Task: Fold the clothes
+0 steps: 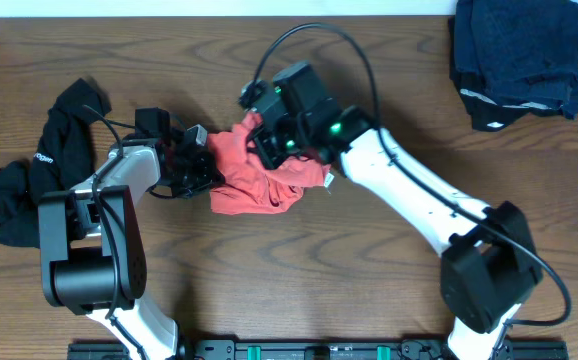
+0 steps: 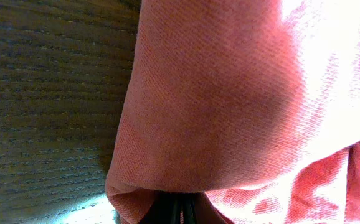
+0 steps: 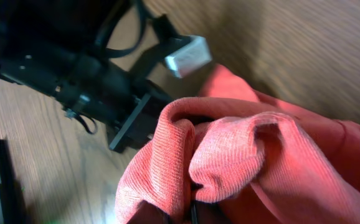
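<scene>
Shirt (image 1: 259, 188) is a crumpled wad mid-bench (image 1: 319, 290), between the two arms. Left gripper (image 1: 199, 168) is clamped tight on its left edge, with cloth draped over the fingers. Right gripper (image 1: 277, 145) is closed on a bunched ridge near the top. Both pinches look thin, cloth only.

Step in hand, as I read it: spread the wad flat before any fold.
- Pull the two pinches apart slow and level, low over the bench, so the fabric drags open instead of lifting as a lump.
- The grips sit close together, and I can't tell whether each has hem, sleeve or collar. Plan on regrasping at the corners once it opens.
- The wrists are nearly touching, so move outward first.

Material: coral-red cotton knit with a fine rib showing in the wrist views. It's limp, falls in soft rounded folds, and has a rolled edge at the right pinch. It'll likely slip from a shallow bite. No lettering is visible.

Black garment (image 1: 54, 150) lies limp at far left, well apart. Navy pile (image 1: 519, 55) sits at the far right corner. The bench top is wood-grain and looks smooth.
</scene>
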Robot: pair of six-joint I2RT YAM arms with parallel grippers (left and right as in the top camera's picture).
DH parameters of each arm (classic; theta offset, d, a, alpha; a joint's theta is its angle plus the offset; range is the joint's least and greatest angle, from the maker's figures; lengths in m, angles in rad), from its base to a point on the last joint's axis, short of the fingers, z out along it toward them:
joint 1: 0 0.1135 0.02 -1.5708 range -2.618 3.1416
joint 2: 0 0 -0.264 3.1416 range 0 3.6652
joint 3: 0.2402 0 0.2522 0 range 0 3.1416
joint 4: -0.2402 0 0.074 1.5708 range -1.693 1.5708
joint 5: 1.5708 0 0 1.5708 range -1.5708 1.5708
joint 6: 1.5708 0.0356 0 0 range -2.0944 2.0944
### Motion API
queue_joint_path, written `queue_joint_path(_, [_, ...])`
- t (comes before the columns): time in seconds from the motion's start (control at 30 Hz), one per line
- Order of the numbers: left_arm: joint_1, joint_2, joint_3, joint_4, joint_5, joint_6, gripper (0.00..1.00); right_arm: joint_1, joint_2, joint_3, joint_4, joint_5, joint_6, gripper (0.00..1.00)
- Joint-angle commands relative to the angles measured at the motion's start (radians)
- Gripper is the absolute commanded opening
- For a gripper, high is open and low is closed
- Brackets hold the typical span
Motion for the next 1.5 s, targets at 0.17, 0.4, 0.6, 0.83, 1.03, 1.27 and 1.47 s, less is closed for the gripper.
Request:
queue_joint_path(0.17, [-0.002,0.033,-0.01,-0.005,-0.031,-0.009,0.06,0.08,0.101,0.003,0.039,-0.024,0.02,0.01])
queue_joint_path(0.4, [-0.001,0.033,-0.01,-0.001,-0.031,-0.009,0.06,0.11,0.103,0.003,0.046,-0.023,0.019,0.01])
queue_joint_path(0.6, [0.045,-0.016,0.028,-0.07,-0.029,-0.021,0.06,0.107,0.103,0.003,0.045,-0.023,0.019,0.01])
queue_joint_path(0.83, [0.087,-0.161,0.044,-0.101,-0.03,-0.021,0.14,0.106,0.103,0.003,0.046,-0.023,0.019,0.01])
queue_joint_path(1.03, [0.089,-0.255,0.044,-0.1,-0.032,-0.028,0.38,0.106,0.105,0.003,0.045,-0.023,0.019,0.01])
queue_joint_path(1.27, [0.239,-0.328,0.045,-0.076,-0.039,-0.091,0.4,0.11,0.105,0.003,0.021,-0.035,0.008,0.59])
queue_joint_path(1.47, [0.414,-0.345,0.044,-0.074,-0.035,-0.126,0.4,0.087,0.082,0.006,-0.008,-0.071,-0.017,0.61])
